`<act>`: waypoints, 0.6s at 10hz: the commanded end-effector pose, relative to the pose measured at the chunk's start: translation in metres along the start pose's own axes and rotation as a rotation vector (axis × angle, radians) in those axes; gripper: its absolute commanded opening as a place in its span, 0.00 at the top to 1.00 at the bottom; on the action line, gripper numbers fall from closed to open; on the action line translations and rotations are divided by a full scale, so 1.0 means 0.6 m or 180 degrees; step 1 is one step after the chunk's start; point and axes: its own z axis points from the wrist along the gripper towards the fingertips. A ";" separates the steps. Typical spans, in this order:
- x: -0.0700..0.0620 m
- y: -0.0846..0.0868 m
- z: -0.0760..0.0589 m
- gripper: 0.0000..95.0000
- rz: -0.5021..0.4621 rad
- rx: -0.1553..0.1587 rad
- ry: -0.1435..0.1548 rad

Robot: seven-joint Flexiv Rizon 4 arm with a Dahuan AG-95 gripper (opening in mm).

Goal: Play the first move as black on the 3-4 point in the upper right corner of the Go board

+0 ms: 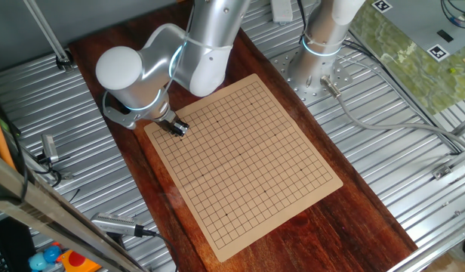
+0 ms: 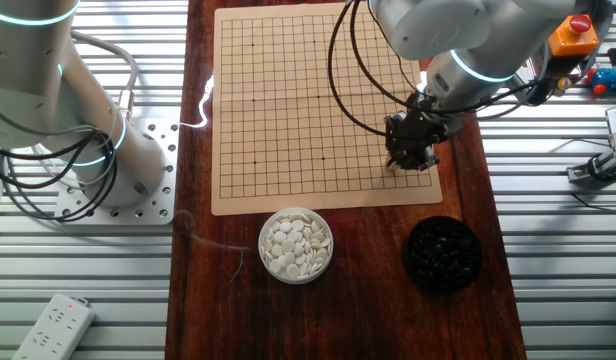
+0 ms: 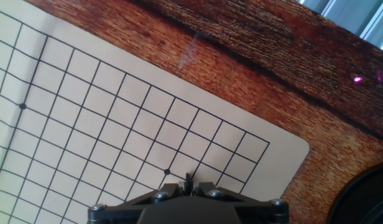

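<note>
The tan board (image 1: 247, 159) with its black grid lies on the dark wooden tabletop; it also shows in the other fixed view (image 2: 308, 100) and the hand view (image 3: 117, 124). My gripper (image 1: 178, 130) hangs low over the board's corner nearest the black bowl (image 2: 442, 253), as the other fixed view (image 2: 406, 160) also shows. In the hand view the gripper (image 3: 189, 184) is shut, with a thin dark black stone (image 3: 189, 179) pinched edge-on between the fingers, just beside a star dot (image 3: 167, 172). No stone lies on the grid.
A bowl of white stones (image 2: 296, 244) stands off the board's edge, left of the black bowl, whose rim shows in the hand view (image 3: 373, 198). A second arm's base (image 2: 118, 165) stands on the metal table beside the board. A power strip (image 2: 53, 325) lies nearby.
</note>
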 end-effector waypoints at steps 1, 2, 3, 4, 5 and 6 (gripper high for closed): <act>0.002 0.003 -0.003 1.00 0.0002 0.0000 0.0005; 0.002 0.004 -0.003 1.00 0.0000 0.0002 0.0009; 0.002 0.004 -0.003 1.00 0.0000 0.0003 0.0011; 0.002 0.004 -0.003 1.00 -0.0001 0.0003 0.0011; 0.002 0.004 -0.003 1.00 -0.0001 0.0002 0.0011; 0.002 0.004 -0.003 1.00 -0.0002 -0.0001 0.0009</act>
